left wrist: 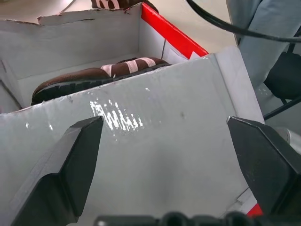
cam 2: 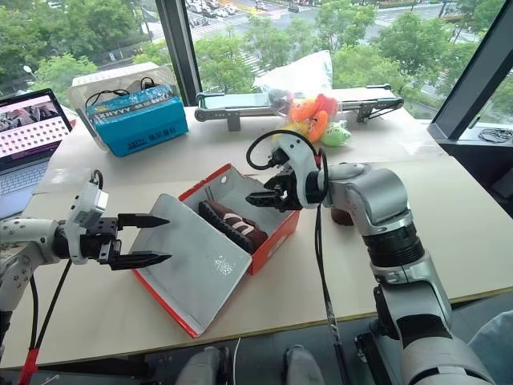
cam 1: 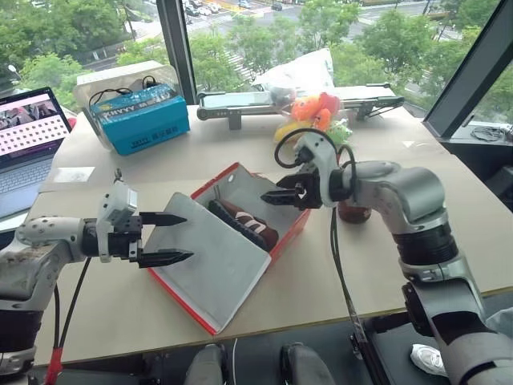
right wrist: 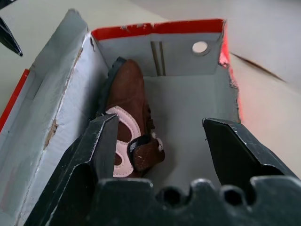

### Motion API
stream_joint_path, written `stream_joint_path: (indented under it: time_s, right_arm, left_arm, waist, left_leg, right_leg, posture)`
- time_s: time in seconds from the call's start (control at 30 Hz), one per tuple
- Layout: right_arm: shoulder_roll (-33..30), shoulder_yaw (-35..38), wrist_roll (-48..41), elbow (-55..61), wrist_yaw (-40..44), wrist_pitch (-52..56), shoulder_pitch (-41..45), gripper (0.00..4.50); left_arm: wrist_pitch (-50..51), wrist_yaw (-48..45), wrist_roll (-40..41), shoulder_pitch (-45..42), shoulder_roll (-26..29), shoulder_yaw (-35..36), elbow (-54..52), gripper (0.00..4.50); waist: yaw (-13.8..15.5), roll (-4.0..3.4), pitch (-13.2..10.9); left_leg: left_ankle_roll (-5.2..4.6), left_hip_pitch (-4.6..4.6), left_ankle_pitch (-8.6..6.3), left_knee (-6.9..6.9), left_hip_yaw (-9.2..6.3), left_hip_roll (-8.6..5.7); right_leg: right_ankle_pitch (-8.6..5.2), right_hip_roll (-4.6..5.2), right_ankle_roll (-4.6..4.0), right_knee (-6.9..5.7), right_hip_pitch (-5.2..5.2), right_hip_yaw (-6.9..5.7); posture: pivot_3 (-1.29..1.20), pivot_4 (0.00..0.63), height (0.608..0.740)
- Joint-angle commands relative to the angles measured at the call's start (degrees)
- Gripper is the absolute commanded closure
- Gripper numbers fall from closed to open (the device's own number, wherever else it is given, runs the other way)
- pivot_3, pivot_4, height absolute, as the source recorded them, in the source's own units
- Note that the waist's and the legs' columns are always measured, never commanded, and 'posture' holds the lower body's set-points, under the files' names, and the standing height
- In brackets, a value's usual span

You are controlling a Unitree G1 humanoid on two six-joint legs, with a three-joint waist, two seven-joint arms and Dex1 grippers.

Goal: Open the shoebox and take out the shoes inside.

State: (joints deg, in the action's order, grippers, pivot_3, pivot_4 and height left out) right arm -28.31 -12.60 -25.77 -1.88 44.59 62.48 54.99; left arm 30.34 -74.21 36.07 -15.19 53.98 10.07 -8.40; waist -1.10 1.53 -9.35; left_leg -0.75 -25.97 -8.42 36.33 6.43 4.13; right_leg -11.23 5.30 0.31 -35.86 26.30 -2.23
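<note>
The red shoebox [cam 1: 290, 231] lies open in the middle of the table. Its grey-white lid [cam 1: 216, 265] is folded back toward my left side. One dark brown shoe [cam 1: 244, 223] with a white mark rests inside along the lid side, also seen as the shoe [right wrist: 127, 122]. Another brown shoe [cam 1: 353, 213] sits on the table just right of the box, mostly hidden behind my right forearm. My right gripper [cam 1: 276, 196] hangs open over the box's far end, empty. My left gripper [cam 1: 172, 238] is open at the lid's left edge, holding nothing.
A blue box [cam 1: 140, 120] and a laptop [cam 1: 28, 136] stand at the back left. Plush toys [cam 1: 317, 112] and a long grey device [cam 1: 240, 100] lie at the back by the window. The table's front edge runs just below the lid.
</note>
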Motion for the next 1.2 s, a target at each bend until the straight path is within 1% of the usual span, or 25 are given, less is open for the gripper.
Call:
stream_joint_path:
  time_s: [0.03,0.1,0.23,0.37,0.43,0.57,0.77,0.87,0.93,0.97,1.07,1.1,1.13,1.2]
  right_arm:
    - [0.6,-0.9,0.2,-2.4,3.5,-2.5,1.3,1.07]
    - [1.2,-1.7,0.3,-4.1,4.7,-2.2,1.4,1.07]
    - [2.6,-3.1,-1.2,-4.8,7.5,0.2,2.0,1.07]
    - [3.1,-7.2,1.7,-7.4,9.0,-1.5,1.8,1.07]
    - [3.9,-9.1,3.4,-11.0,9.8,-3.6,1.9,1.07]
    - [6.0,-11.0,5.7,-17.2,12.1,-6.4,3.1,1.07]
    - [9.0,-11.8,9.6,-27.8,14.5,-11.0,5.2,1.07]
    - [9.9,-11.6,10.7,-31.0,15.6,-12.1,5.9,1.07]
    - [10.3,-11.4,11.3,-32.0,16.2,-12.6,6.1,1.58]
    - [10.4,-11.3,11.6,-32.3,16.4,-12.8,6.1,1.70]
    - [10.6,-11.0,12.2,-32.7,16.7,-13.2,6.2,2.75]
    - [10.7,-10.9,12.4,-32.8,16.7,-13.3,6.2,3.01]
    - [10.8,-10.7,12.5,-33.0,16.6,-13.3,6.2,3.42]
    - [11.0,-10.3,12.9,-33.4,16.2,-13.5,6.4,3.88]
  left_arm:
    - [-0.4,0.0,0.6,0.5,0.6,1.6,-1.7,0.00]
    - [-0.3,0.2,0.7,0.8,0.6,1.9,-2.0,0.00]
    - [-0.3,0.4,0.8,1.1,0.6,2.0,-2.2,0.00]
    - [-0.4,0.4,0.7,1.1,0.6,1.9,-2.1,0.00]
    - [-0.4,0.4,0.8,1.0,0.4,1.7,-2.1,0.00]
    - [-0.5,0.3,0.6,0.6,0.3,1.2,-1.9,0.00]
    - [-0.7,0.3,0.4,0.2,0.2,0.9,-1.7,0.00]
    - [-0.7,0.4,0.3,0.1,0.1,0.8,-1.7,0.00]
    - [-0.7,0.5,0.3,0.1,0.1,0.9,-1.7,0.00]
    - [-0.7,0.6,0.3,0.0,0.0,0.9,-1.7,0.00]
    - [-0.8,0.7,0.2,0.1,0.0,0.9,-1.8,0.00]
    - [-0.8,0.7,0.2,0.2,0.0,0.9,-1.7,0.00]
    - [-0.8,0.7,0.3,0.1,0.0,0.9,-1.7,0.00]
    - [-0.9,0.7,0.2,0.1,0.0,0.9,-1.6,0.00]
  waist:
    - [0.1,0.00,0.0]
    - [0.2,0.00,0.0]
    - [0.2,0.00,0.0]
    - [0.2,0.00,0.0]
    - [0.2,0.00,0.0]
    - [0.3,0.01,0.0]
    - [0.3,0.07,0.0]
    - [0.0,0.10,0.1]
    - [0.1,0.10,0.1]
    - [0.1,0.10,0.1]
    - [0.1,0.10,0.1]
    - [0.1,0.10,0.1]
    - [0.1,0.09,0.1]
    - [0.1,0.09,0.1]
  left_leg:
    - [-0.08,-0.02,0.05,0.00,0.00,0.00]
    - [-0.10,-0.03,0.06,-0.01,-0.03,0.01]
    - [0.00,-0.03,0.00,-0.02,-0.05,0.08]
    - [0.07,-0.01,-0.04,0.05,-0.04,0.13]
    - [0.11,-0.01,-0.06,0.10,-0.04,0.13]
    - [0.14,0.00,-0.09,0.20,-0.04,0.13]
    - [0.26,0.03,-0.16,0.23,-0.04,0.13]
    - [0.28,0.21,-0.17,0.23,0.00,0.18]
    - [0.30,0.30,-0.18,0.23,0.02,0.19]
    - [0.30,0.33,-0.18,0.23,0.02,0.20]
    - [0.33,0.39,-0.20,0.23,0.02,0.21]
    - [0.33,0.41,-0.20,0.23,0.03,0.21]
    - [0.33,0.42,-0.20,0.23,0.03,0.22]
    - [0.34,0.43,-0.20,0.23,0.03,0.24]
  right_leg:
    - [0.02,-0.01,0.03,0.00,0.01,0.00]
    - [0.11,-0.03,0.19,-0.02,0.02,-0.04]
    - [0.11,-0.08,0.19,-0.08,0.05,-0.08]
    - [0.11,-0.10,0.17,-0.15,0.05,-0.10]
    - [-0.01,-0.09,-0.04,-0.16,0.03,-0.11]
    - [-0.01,-0.07,-0.04,-0.16,-0.01,-0.11]
    - [0.00,-0.08,-0.04,-0.19,-0.05,-0.11]
    - [0.01,-0.10,-0.06,-0.23,-0.16,-0.11]
    - [0.01,-0.10,-0.07,-0.28,-0.19,-0.10]
    - [0.01,-0.10,-0.08,-0.30,-0.20,-0.10]
    - [0.04,-0.10,-0.14,-0.31,-0.22,-0.09]
    - [0.06,-0.10,-0.16,-0.31,-0.22,-0.09]
    - [0.06,-0.10,-0.17,-0.31,-0.22,-0.09]
    - [0.07,-0.10,-0.18,-0.32,-0.22,-0.09]
  posture:
    - [0.00,0.150,0.736]
    - [0.00,0.150,0.736]
    - [0.00,0.150,0.736]
    - [0.00,0.150,0.736]
    - [0.00,0.150,0.736]
    - [0.00,0.150,0.736]
    - [0.00,0.150,0.736]
    - [0.00,0.150,0.736]
    - [0.00,0.150,0.736]
    - [0.00,0.150,0.736]
    - [0.00,0.150,0.736]
    - [0.00,0.150,0.736]
    - [0.00,0.150,0.736]
    - [0.00,0.150,0.736]
